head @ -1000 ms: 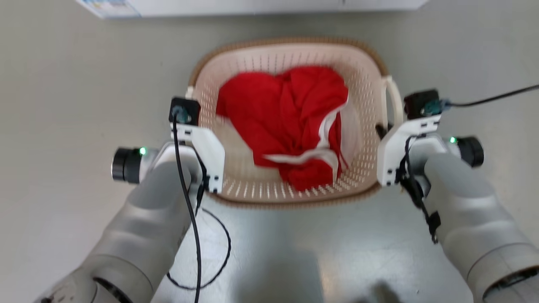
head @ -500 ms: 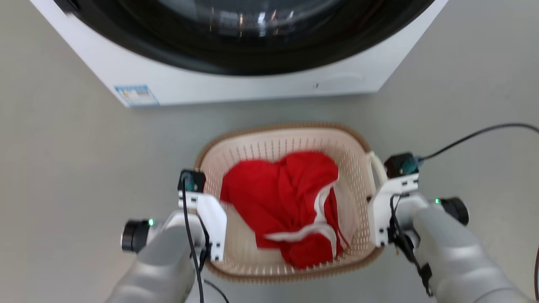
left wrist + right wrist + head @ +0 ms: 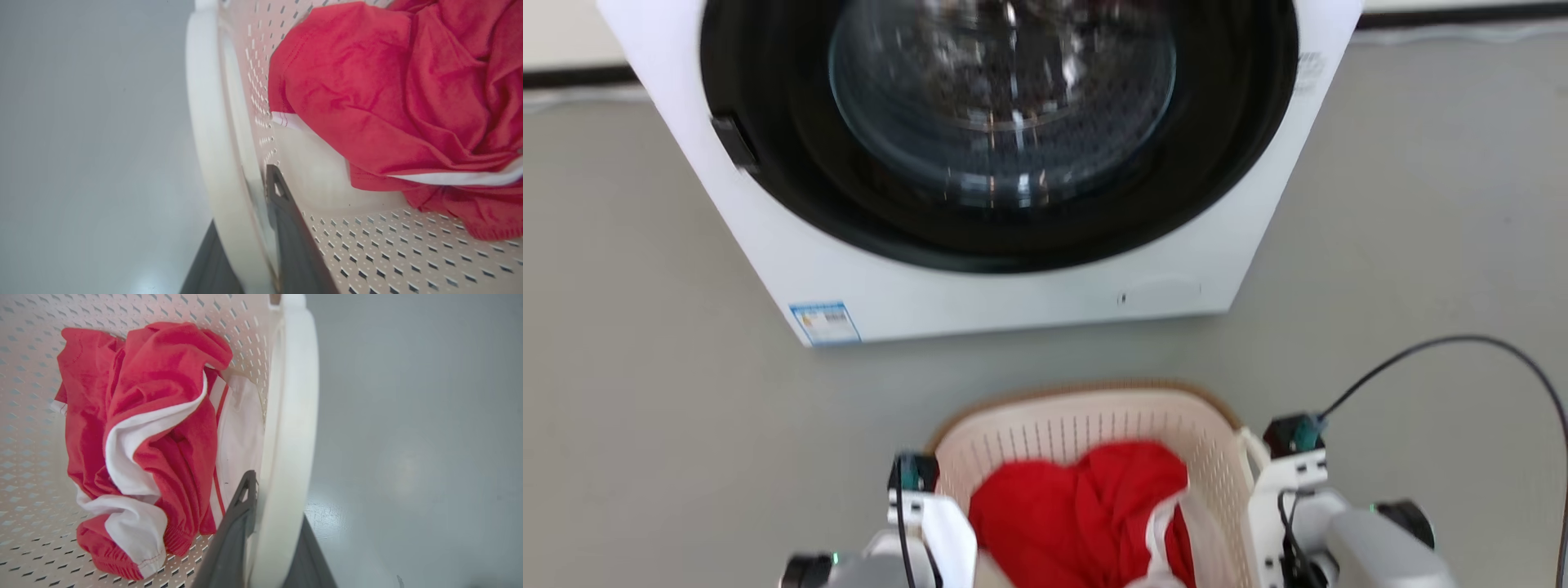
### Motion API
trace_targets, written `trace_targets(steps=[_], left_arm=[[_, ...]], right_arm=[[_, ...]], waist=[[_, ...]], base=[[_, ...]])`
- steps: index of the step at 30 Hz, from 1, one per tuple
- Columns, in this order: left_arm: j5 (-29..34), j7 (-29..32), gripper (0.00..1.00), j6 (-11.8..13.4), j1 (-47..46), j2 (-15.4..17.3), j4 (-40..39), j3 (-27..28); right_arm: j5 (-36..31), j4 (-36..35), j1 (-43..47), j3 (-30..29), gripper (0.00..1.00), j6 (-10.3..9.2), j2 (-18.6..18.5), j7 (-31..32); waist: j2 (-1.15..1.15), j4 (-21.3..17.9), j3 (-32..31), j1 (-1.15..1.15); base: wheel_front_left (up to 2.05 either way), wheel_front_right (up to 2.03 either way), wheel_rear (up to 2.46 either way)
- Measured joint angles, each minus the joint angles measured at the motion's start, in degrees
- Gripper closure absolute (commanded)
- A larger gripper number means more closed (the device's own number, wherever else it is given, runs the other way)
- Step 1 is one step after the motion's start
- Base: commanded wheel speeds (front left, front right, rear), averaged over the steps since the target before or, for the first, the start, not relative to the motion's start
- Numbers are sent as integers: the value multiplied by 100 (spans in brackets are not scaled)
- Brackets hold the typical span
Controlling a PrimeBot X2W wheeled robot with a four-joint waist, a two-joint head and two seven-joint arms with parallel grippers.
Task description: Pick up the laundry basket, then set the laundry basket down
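Observation:
The laundry basket (image 3: 1086,408), cream with perforated walls and a brown rim, sits at the bottom centre of the head view with a red and white garment (image 3: 1086,506) inside. My left gripper (image 3: 245,249) is shut on the basket's white left loop handle (image 3: 208,134), one dark finger (image 3: 288,232) inside the loop and one outside. On the other side, my right gripper (image 3: 269,547) is shut on the white right loop handle (image 3: 292,428) in the same way. The frames do not show whether the basket's bottom touches the floor.
A white front-loading washing machine (image 3: 1013,286) with a dark round door stands just beyond the basket. A black cable (image 3: 1462,343) arcs over the grey floor (image 3: 645,408) at the right. Open floor lies on both sides of the machine.
The head camera has swung upward: the washing machine now takes up the top of the view, and the basket and both wrists sit at the bottom edge. Both grips on the handles are unchanged.

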Motion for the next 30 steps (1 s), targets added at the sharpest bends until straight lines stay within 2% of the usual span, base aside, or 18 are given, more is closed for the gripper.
trace_targets(steps=[10,30], left_arm=[[-164,94,100,53,502,27,-88,-216],[-437,35,100,52,500,62,-105,-449]], right_arm=[[29,-221,523,132,100,-2,-8,272],[27,-385,564,88,100,-3,-42,322]], waist=[[0,-44,-798,0],[0,-127,-815,0]], base=[[0,0,0],[0,0,0]])
